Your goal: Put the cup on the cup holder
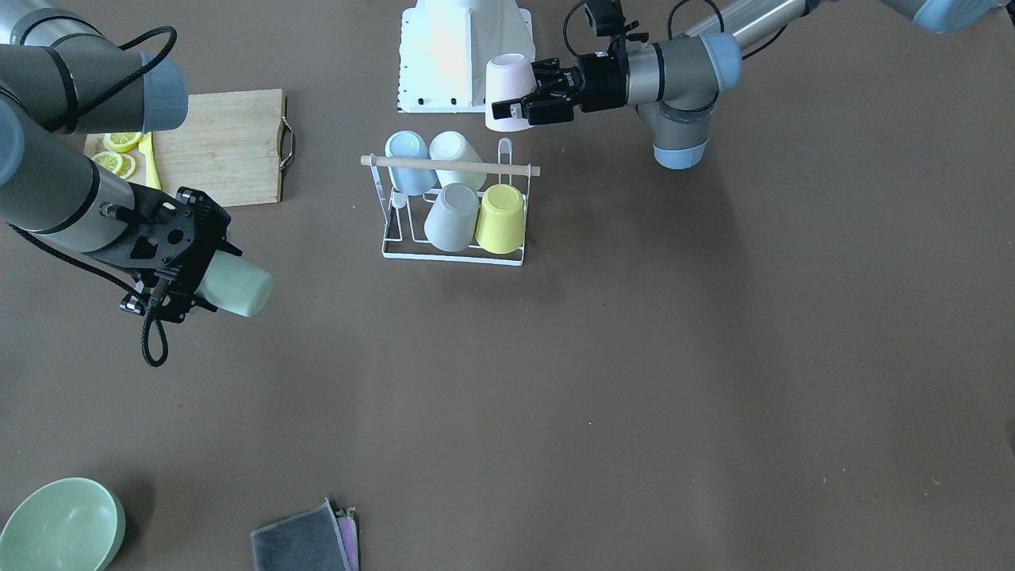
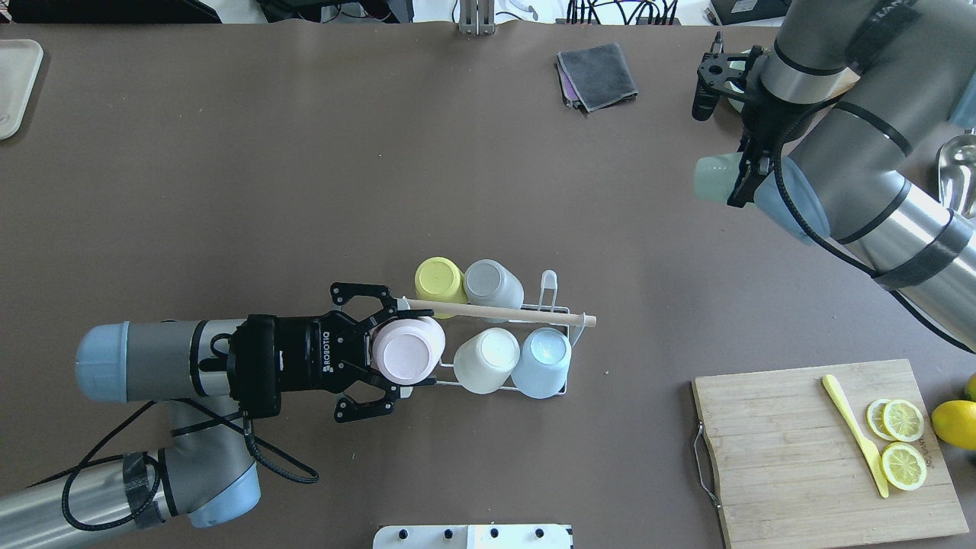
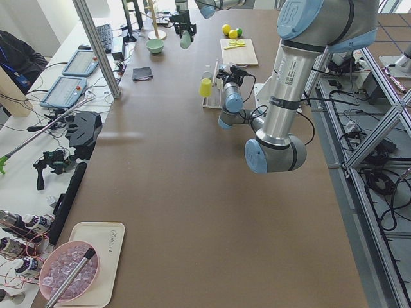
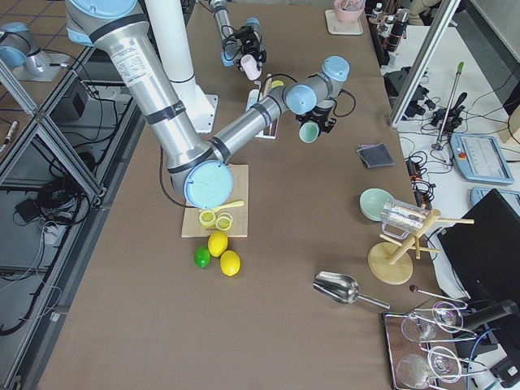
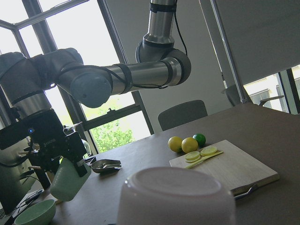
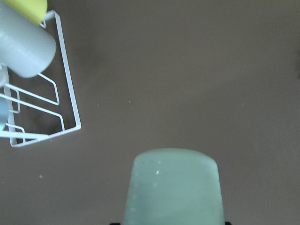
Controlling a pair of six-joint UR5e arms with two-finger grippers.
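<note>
The cup holder [image 2: 566,311], a white wire rack with a wooden rod [image 1: 452,165] across the top, stands mid-table. It holds a yellow cup [image 2: 440,279], a grey cup [image 2: 492,284], a white cup [image 2: 486,360] and a light blue cup [image 2: 543,361], all upside down. My left gripper [image 2: 396,349] is shut on a pink cup [image 2: 408,352], held upside down over the rack's empty end place; it also shows in the front view [image 1: 507,83]. My right gripper [image 2: 736,179] is shut on a pale green cup [image 2: 711,178], held above the table well away from the rack.
A wooden cutting board [image 2: 793,450] with lemon slices [image 2: 902,442] and a yellow knife lies by the right arm. A grey cloth [image 2: 598,72], a green bowl [image 1: 59,527] and a white tray [image 2: 11,84] sit along the side opposite the robot base. The white robot base [image 1: 464,55] is behind the rack.
</note>
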